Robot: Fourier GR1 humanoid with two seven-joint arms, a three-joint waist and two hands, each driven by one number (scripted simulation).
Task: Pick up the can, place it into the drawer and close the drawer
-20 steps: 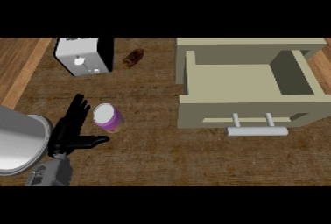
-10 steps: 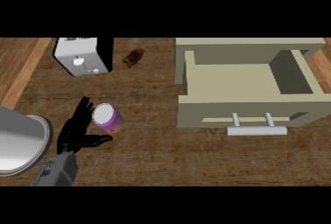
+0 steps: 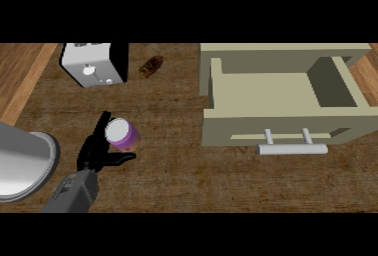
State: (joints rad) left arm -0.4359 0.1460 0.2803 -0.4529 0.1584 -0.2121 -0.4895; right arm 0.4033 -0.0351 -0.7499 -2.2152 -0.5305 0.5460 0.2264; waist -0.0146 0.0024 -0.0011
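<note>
Beside the round purple can (image 3: 122,135), the black left hand (image 3: 94,150) is open over rough wood.

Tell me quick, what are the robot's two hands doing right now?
Left hand: open, fingers and thumb stretched out beside the purple can on the counter.
Right hand: not in the picture, so it cannot be told.

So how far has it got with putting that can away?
Early on. The drawer already stands open. The left hand is at the purple can, thumb stretched out below it, the can not visibly lifted off the counter. Left to do: carry it over, set it inside and push the drawer shut.
</note>
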